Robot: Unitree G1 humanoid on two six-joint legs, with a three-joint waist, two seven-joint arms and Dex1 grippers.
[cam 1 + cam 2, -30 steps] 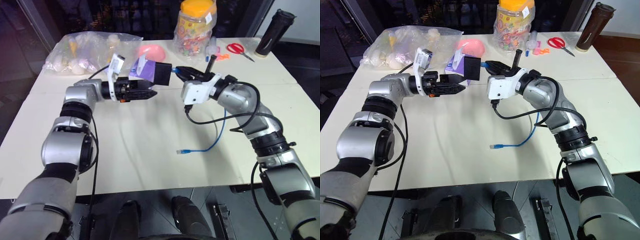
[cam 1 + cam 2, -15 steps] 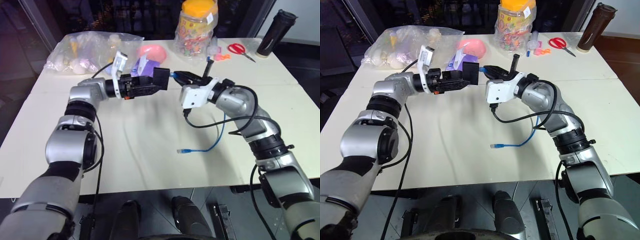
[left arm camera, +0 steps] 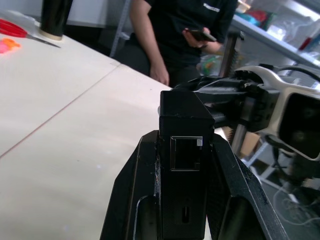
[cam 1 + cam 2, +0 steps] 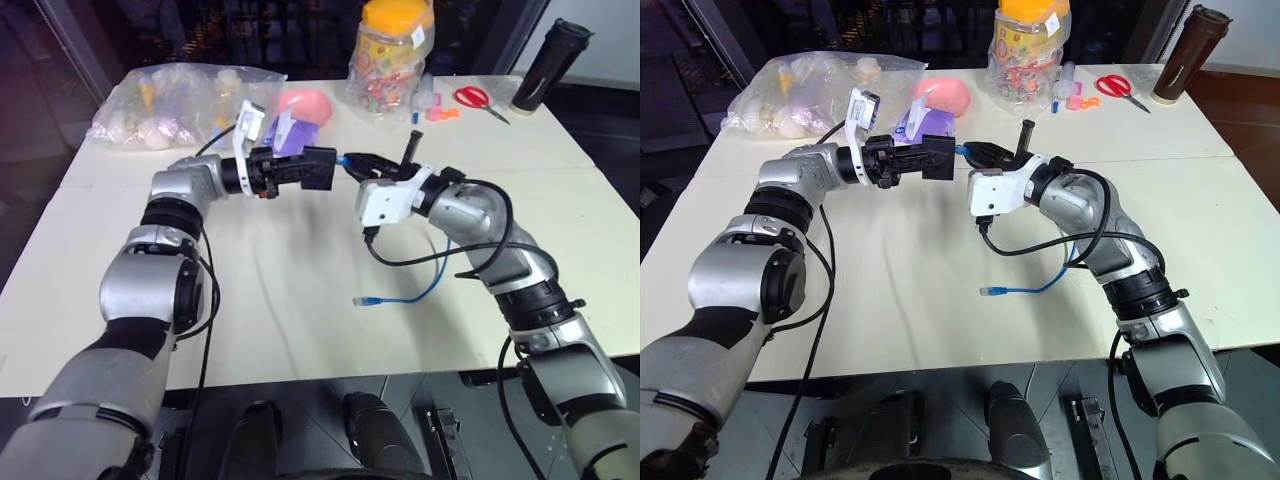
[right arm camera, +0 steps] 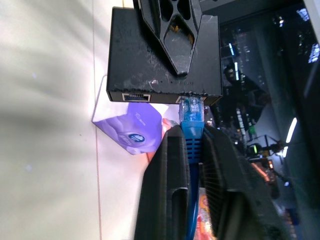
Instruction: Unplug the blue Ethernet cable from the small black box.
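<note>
Blue Ethernet cable (image 5: pixel 191 114), a thin cord, is plugged into the small matte black box (image 4: pixel 312 169), held above the desk's (image 4: pixel 300 300) far middle. Left tool (image 3: pixel 182 165) clamps the box steady; right tool (image 5: pixel 190 150) pinches the cable just behind its plug, placed to pull.

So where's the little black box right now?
The small black box is held above the table between both grippers, clamped by the left gripper, in front of the purple tissue box.

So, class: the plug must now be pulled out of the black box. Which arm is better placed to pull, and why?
The right. The right gripper already straddles the blue Ethernet cable just behind its plug, still seated in the small black box. The left gripper is clamped on that box, bracing it.
</note>
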